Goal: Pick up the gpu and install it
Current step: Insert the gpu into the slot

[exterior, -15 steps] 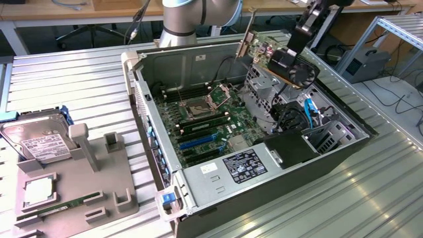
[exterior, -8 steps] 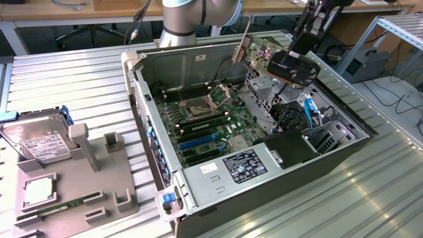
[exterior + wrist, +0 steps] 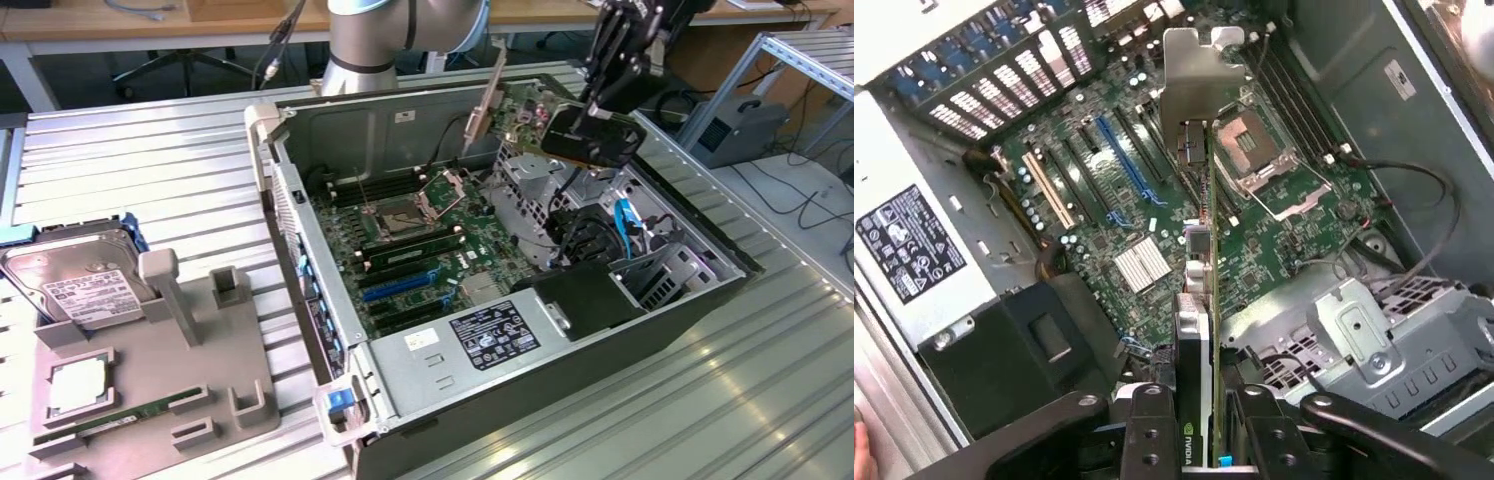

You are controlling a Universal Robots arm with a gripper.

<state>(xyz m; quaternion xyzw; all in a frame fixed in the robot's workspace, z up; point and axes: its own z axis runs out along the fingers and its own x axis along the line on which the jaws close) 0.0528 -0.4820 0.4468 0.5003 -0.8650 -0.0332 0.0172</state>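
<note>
The gpu (image 3: 534, 122) hangs in the air over the back of the open computer case (image 3: 310, 300), with its silver end bracket (image 3: 486, 98) pointing away from the gripper. My gripper (image 3: 590, 122) is shut on the card's black end. In the wrist view the gpu (image 3: 1199, 290) shows edge-on, pinched between the fingers (image 3: 1146, 432). Its bracket (image 3: 1194, 75) hovers above the motherboard (image 3: 1294, 235), near the blue expansion slot (image 3: 1122, 160) and the open CPU socket (image 3: 1254, 150). The card is well clear of the slots.
On the exterior view's left, a grey holder (image 3: 174, 350) carries a hard drive (image 3: 80, 285), a CPU (image 3: 78, 385) and a RAM stick (image 3: 120, 417). Inside the case are a power supply (image 3: 487, 335), a metal drive cage (image 3: 534, 200) and loose cables (image 3: 621, 225).
</note>
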